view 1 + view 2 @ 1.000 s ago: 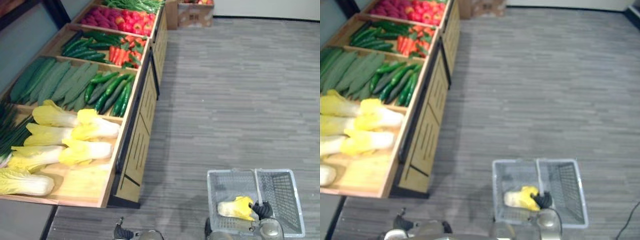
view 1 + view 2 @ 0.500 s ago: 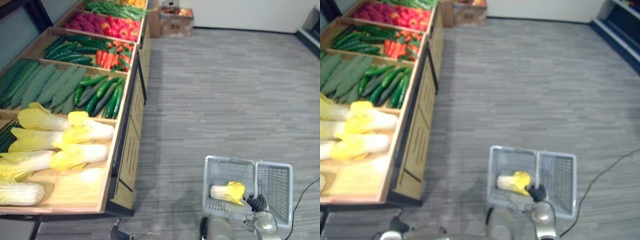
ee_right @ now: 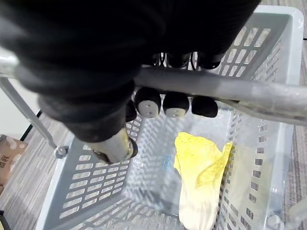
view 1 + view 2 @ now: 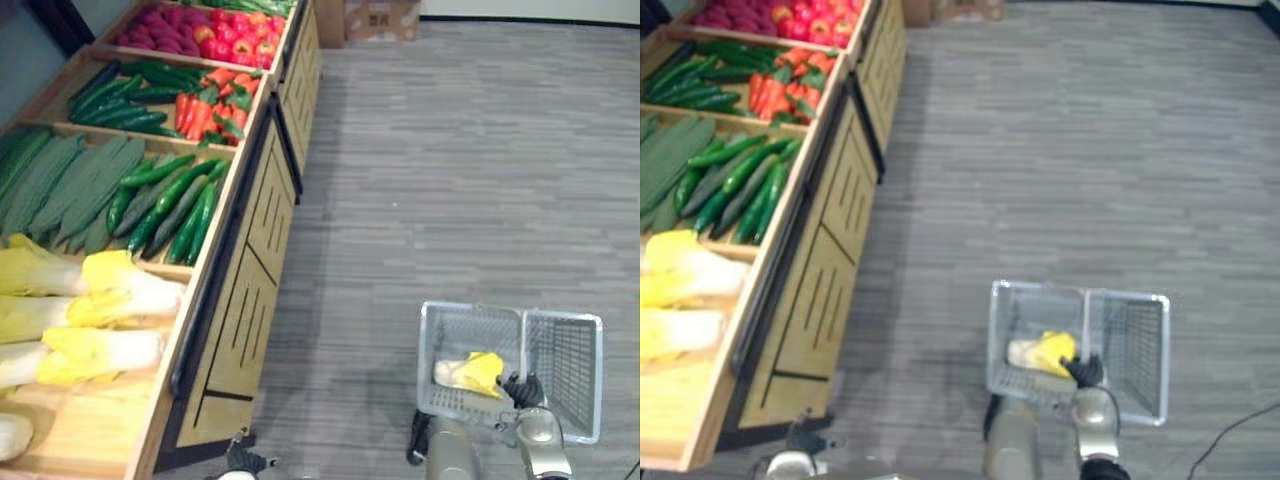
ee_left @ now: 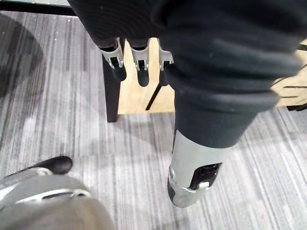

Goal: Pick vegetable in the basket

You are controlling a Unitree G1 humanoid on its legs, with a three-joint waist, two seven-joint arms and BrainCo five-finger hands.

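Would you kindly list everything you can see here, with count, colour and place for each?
basket: one, grey mesh, over the floor, carried by its handle
cabbage: one, yellow and white, lying in the basket
stand: one, light wood, along the robot's left
stand cabbages: several, yellow and white, nearest compartment
cucumbers: many, green, next compartment
gourds: several, pale green, beside the cucumbers
carrots: a bunch, orange, further along
red produce: a pile, red and pink, far compartment
cardboard box: one, brown, beyond the stand
floor: grey, striped
right hand: curled round the handle
left hand: open, empty, near the stand's foot
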